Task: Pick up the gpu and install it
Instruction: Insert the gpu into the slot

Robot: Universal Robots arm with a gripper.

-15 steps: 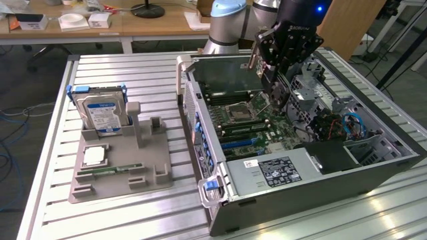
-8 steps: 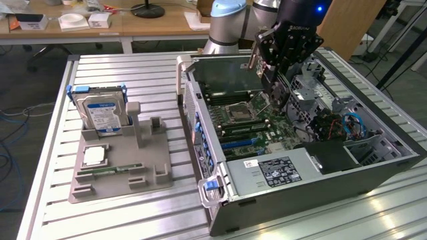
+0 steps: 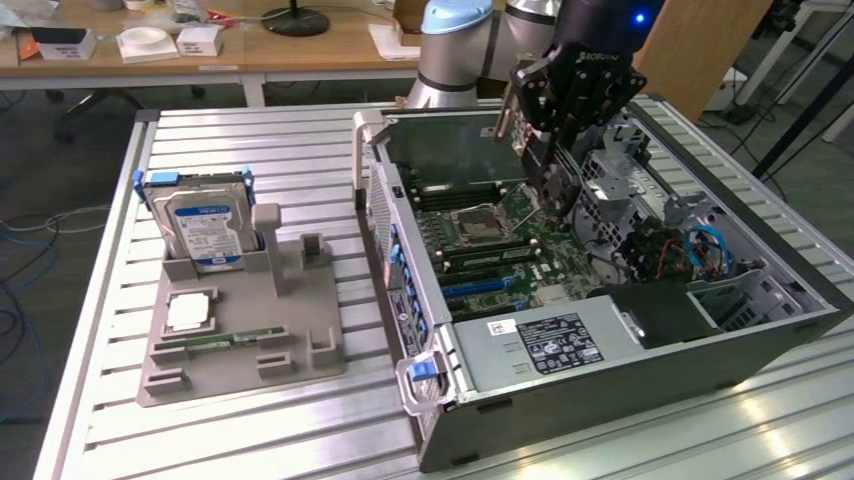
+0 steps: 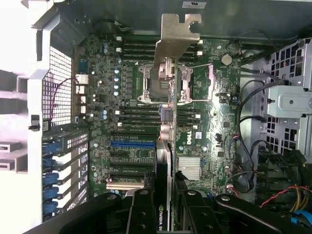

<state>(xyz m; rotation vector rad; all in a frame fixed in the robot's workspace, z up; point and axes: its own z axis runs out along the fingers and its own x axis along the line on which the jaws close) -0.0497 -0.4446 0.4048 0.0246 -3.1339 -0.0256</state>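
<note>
Above the open computer case (image 3: 400,235), which lies on the slatted table (image 3: 267,140), we see the hand (image 3: 551,175) clenched on the gpu (image 4: 164,180). The card appears to hang over the motherboard (image 4: 214,122) without being seated in it. The hand grips the card by its flat faces, so the wrist view meets it edge-on, with its metal bracket (image 4: 175,36) at the end away from the fingers. We judge that this grip leaves the connector edge free to face the board. The case rests on its side with the panel off, presumably so that the slots face upward. The blue expansion slot (image 4: 131,144) lies just beside the card's line. Well apart, on the exterior view's left, a grey fixture (image 3: 240,350) keeps the hard drive (image 3: 200,225) upright.
</note>
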